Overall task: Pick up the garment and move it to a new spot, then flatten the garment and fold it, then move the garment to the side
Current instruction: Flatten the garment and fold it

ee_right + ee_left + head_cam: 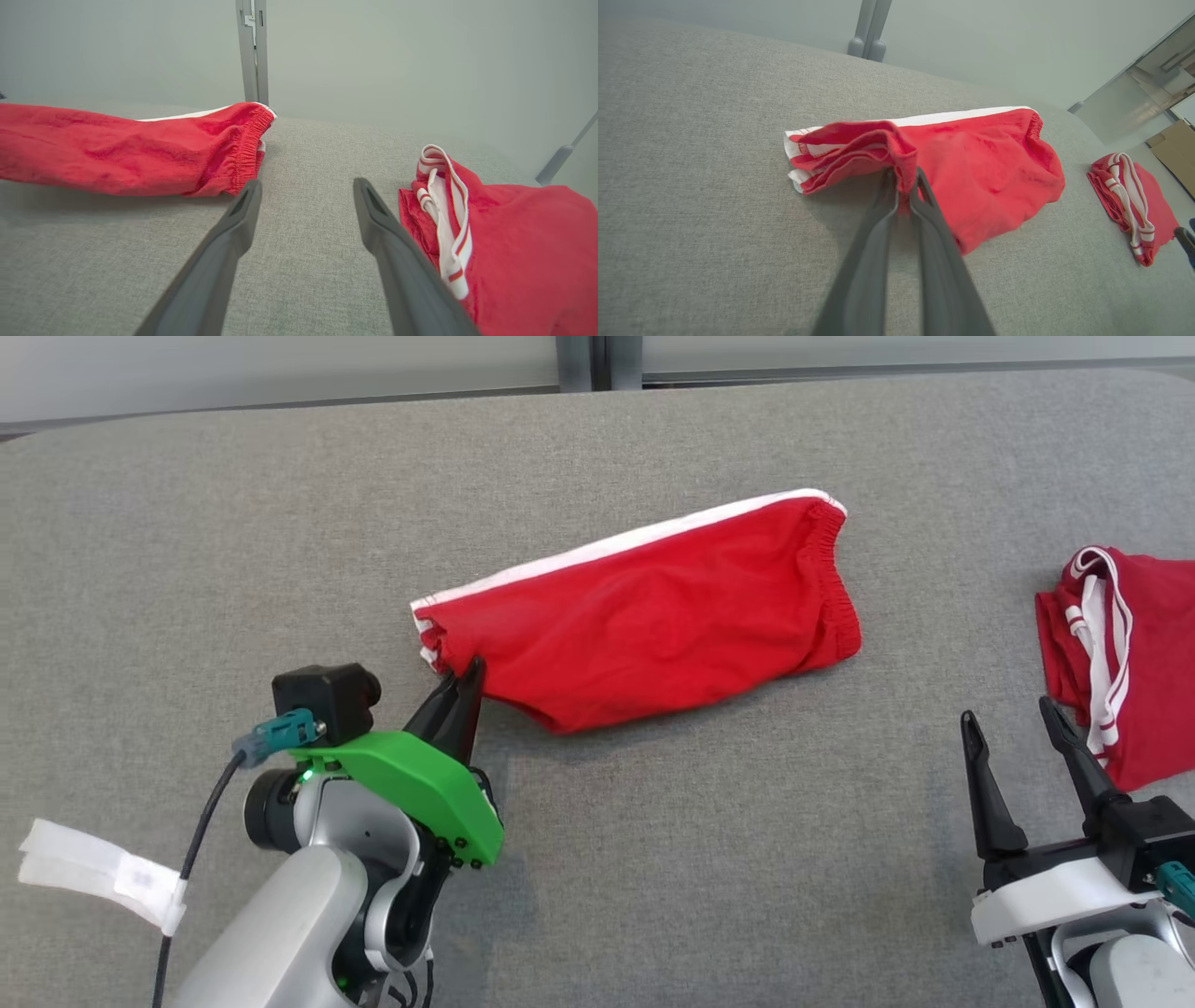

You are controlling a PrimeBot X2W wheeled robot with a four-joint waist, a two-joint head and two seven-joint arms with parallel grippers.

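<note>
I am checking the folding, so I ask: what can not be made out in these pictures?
1. Second red garment: head view, cut by the right edge.
2. Left gripper tips: left wrist view, buried in the shorts fold.
3. Cardboard: left wrist view, cut by the edge.

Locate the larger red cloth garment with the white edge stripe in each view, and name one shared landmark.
Head view: red garment at centre, slanting up rightward.
Left wrist view: garment at centre, spreading right.
Right wrist view: garment in the left half, elastic band toward the middle.
Shared landmark: grey upright post near the top of each view.
</note>
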